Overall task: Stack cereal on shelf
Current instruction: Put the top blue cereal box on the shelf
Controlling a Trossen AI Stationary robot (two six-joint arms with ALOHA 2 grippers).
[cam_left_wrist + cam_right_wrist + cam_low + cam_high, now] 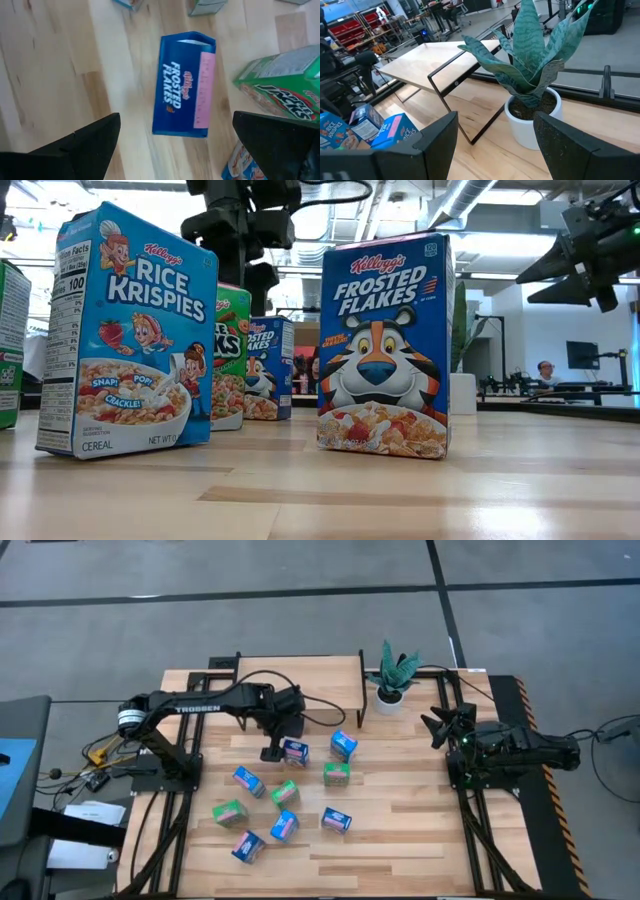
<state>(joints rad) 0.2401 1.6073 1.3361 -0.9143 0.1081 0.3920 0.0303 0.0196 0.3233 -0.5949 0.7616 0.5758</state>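
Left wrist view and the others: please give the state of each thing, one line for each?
Frosted Flakes box: upright on the table, not held.
Left gripper: jaws open, above that box.
Right gripper: jaws open, waiting near the plant.
Shelf: nothing on it.
Plant: upright in its white pot.

A blue cereal box [125, 335] read "Kellogg's Rice Krispies"; two blue boxes [384, 345] [184, 85] read "Kellogg's Frosted Flakes"; the left arm [200, 706] carried the word "TROSSEN"
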